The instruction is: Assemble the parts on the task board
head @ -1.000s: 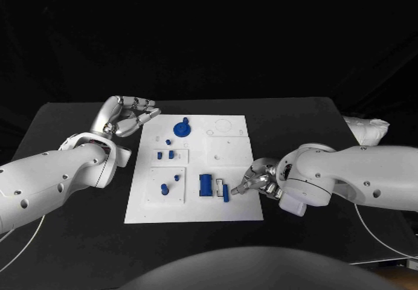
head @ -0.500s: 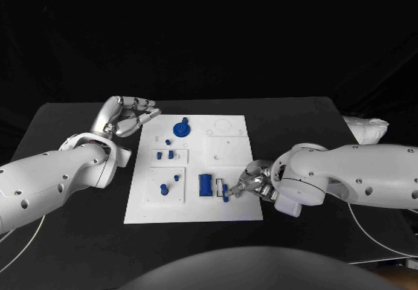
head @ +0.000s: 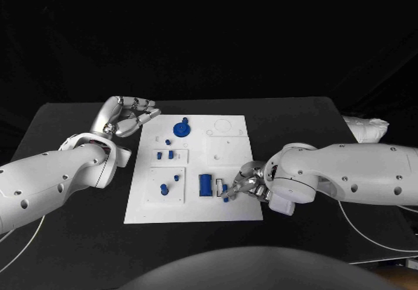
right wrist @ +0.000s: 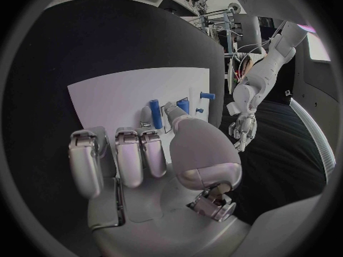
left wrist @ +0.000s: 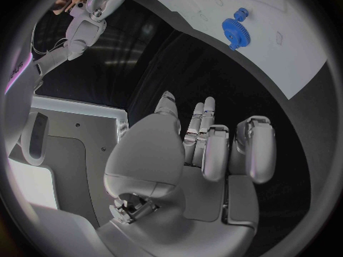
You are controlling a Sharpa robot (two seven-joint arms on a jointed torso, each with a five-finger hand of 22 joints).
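The right hand [head: 241, 183] sits at the task board's [head: 193, 212] near right edge, its fingertips just beside a slim blue bar [head: 226, 193] lying right of the blue block [head: 205, 184]; whether they grip it, I cannot tell; the bar probably wants a light pinch at its middle, kept level; the left hand [head: 130, 116] hovers off the far left corner, fingers curled on nothing.
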